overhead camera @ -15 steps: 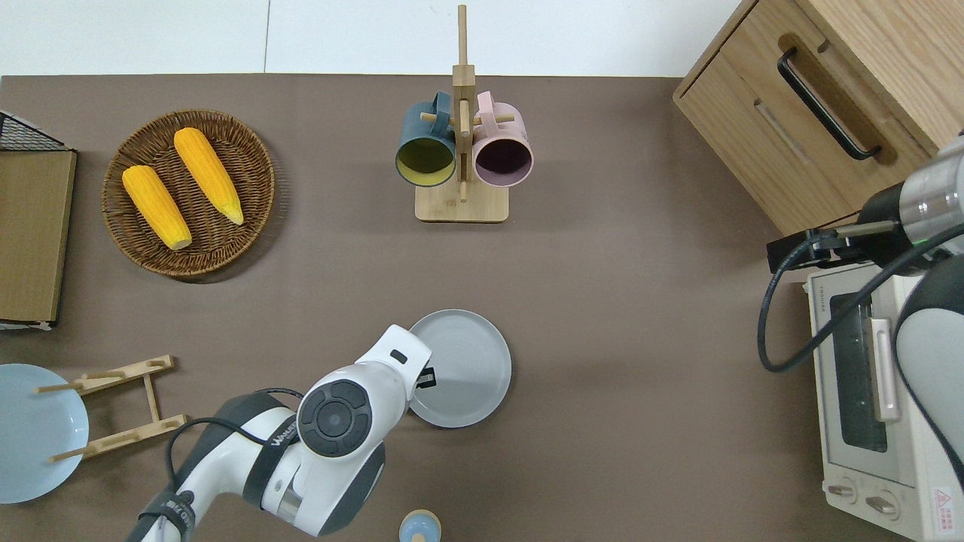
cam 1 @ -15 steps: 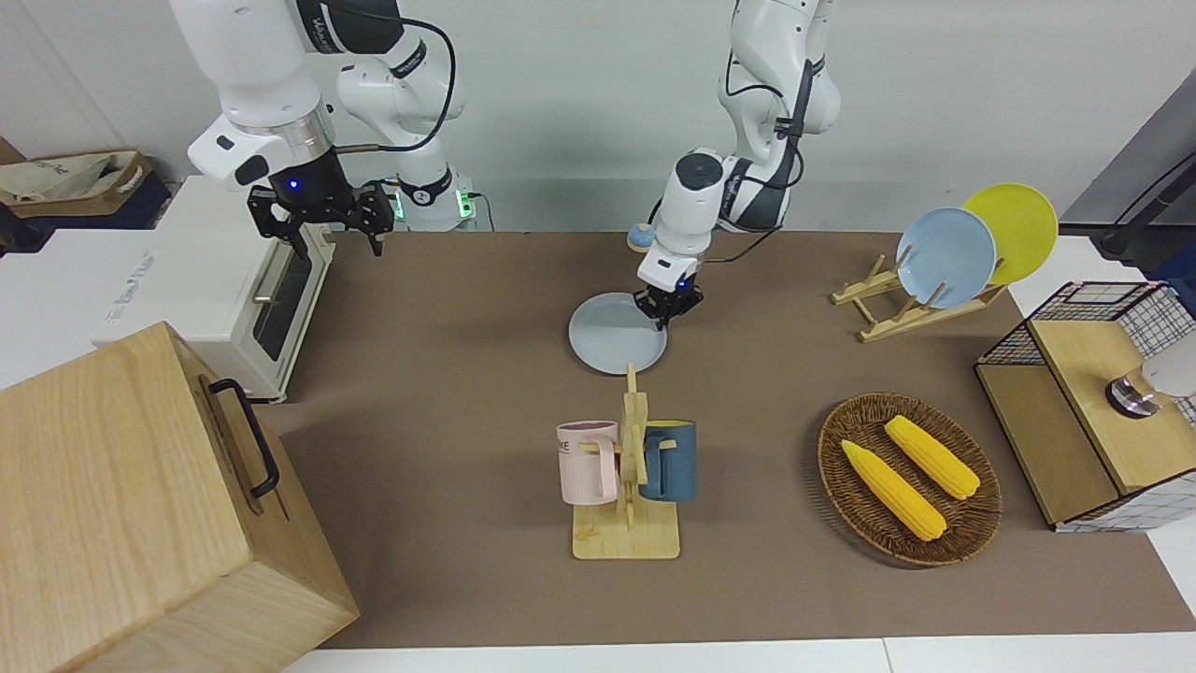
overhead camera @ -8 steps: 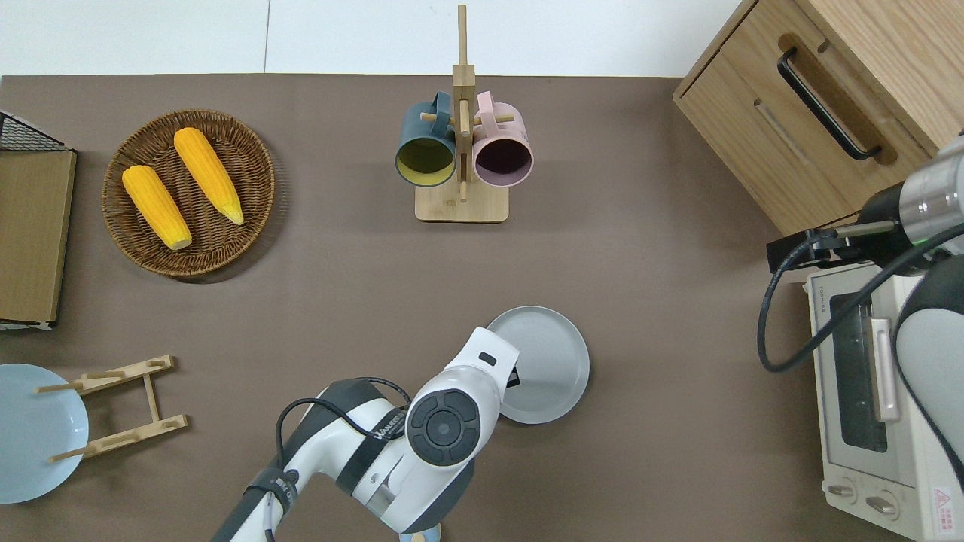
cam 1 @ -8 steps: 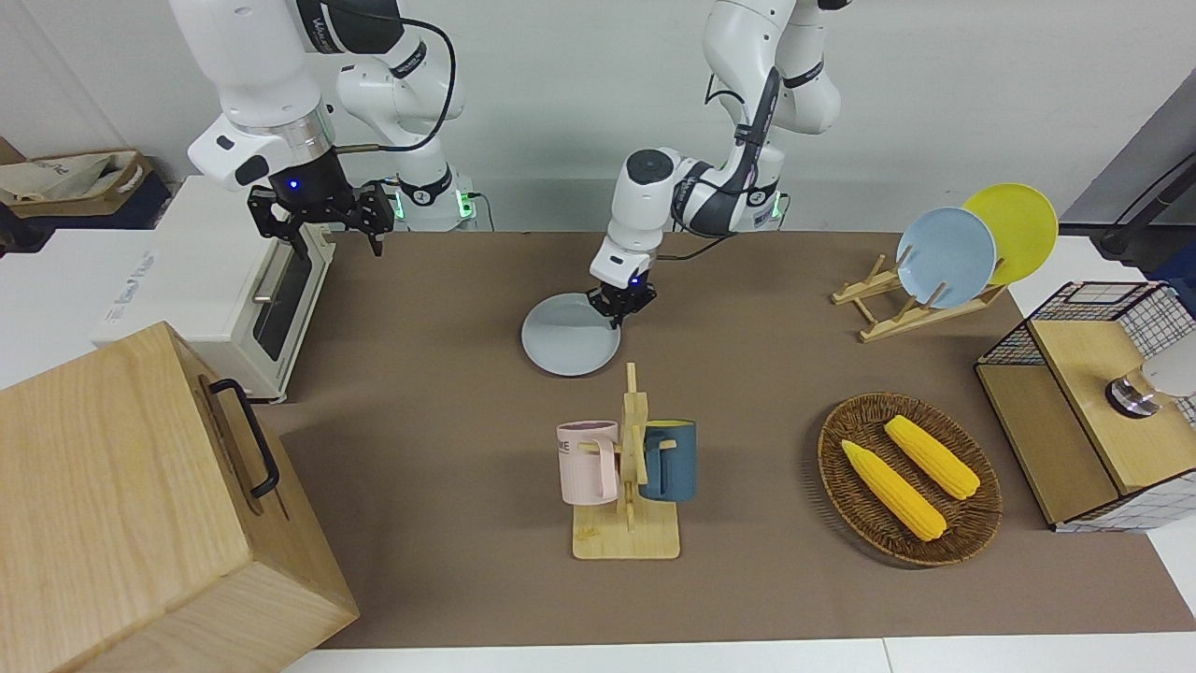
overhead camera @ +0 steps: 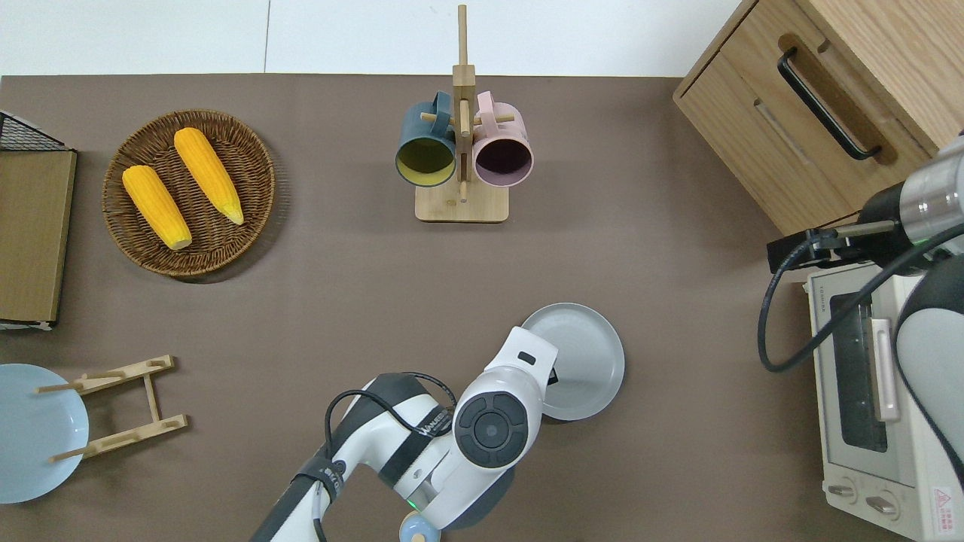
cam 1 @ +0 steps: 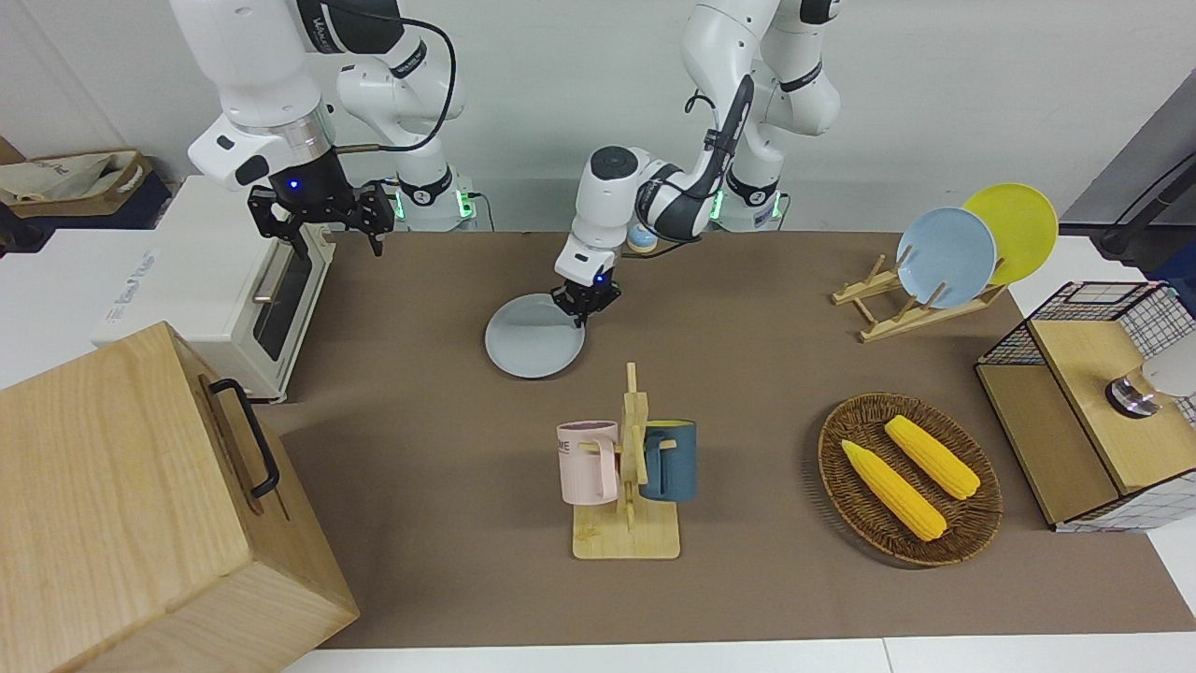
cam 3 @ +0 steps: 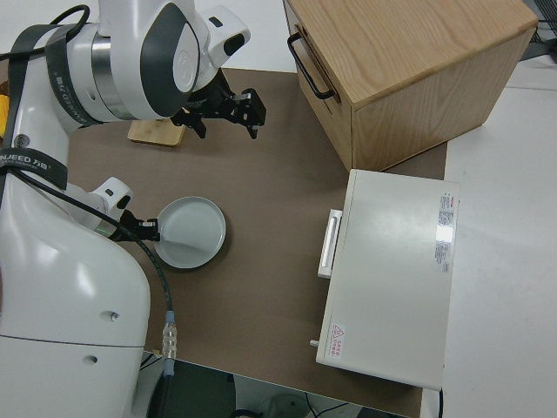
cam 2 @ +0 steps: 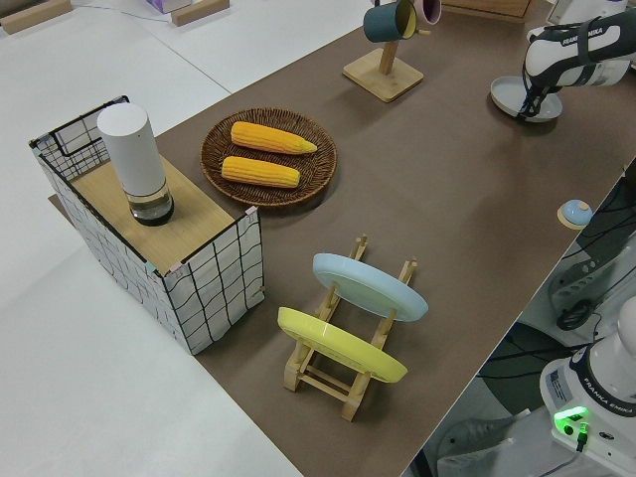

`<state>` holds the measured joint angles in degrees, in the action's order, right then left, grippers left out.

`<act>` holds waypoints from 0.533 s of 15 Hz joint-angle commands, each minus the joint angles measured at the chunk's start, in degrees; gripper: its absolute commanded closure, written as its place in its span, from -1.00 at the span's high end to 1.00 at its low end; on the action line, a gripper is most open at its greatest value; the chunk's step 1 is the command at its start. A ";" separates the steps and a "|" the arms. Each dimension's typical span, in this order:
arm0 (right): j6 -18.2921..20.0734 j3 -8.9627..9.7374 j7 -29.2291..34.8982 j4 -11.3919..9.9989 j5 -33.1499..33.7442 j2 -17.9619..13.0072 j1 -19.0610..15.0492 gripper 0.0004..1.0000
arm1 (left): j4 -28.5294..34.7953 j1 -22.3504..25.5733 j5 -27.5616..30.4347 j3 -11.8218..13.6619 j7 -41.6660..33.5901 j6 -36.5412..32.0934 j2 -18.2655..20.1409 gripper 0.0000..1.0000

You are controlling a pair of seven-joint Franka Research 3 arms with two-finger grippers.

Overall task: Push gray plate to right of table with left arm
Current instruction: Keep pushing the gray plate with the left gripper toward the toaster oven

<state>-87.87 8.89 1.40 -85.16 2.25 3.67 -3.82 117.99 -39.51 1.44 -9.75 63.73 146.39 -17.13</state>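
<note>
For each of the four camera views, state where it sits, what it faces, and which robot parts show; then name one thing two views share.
Front: across the table, facing both arms.
Overhead: above, looking down; left arm shows.
Left side: raised at the left arm's end, along the table.
Right side: beside the right arm, over the white toaster oven.
Shared: pale gray round plate with left gripper at its rim.

A plain pale wall [cam 1: 953,103] rises where the robots stand, above a brown mat [cam 1: 448,411] that covers the white-edged counter [overhead camera: 361,38]. A wooden cabinet [cam 1: 131,505] with a black handle and a white toaster oven [cam 3: 392,279] occupy the end toward the right arm, while a wire-sided wooden shelf [cam 2: 169,238] sits at the end toward the left arm. The floor [cam 2: 89,397] alongside is pale, under even light.
</note>
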 commanded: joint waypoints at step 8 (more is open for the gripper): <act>0.59 -0.01 0.27 0.08 -0.40 -0.33 -0.04 0.97 | -9.53 -4.09 -1.61 0.35 7.46 0.12 -7.48 -1.00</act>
<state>-87.86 8.89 1.40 -85.16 2.25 3.67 -3.82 110.23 -42.81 0.72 -9.91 69.67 146.41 -23.14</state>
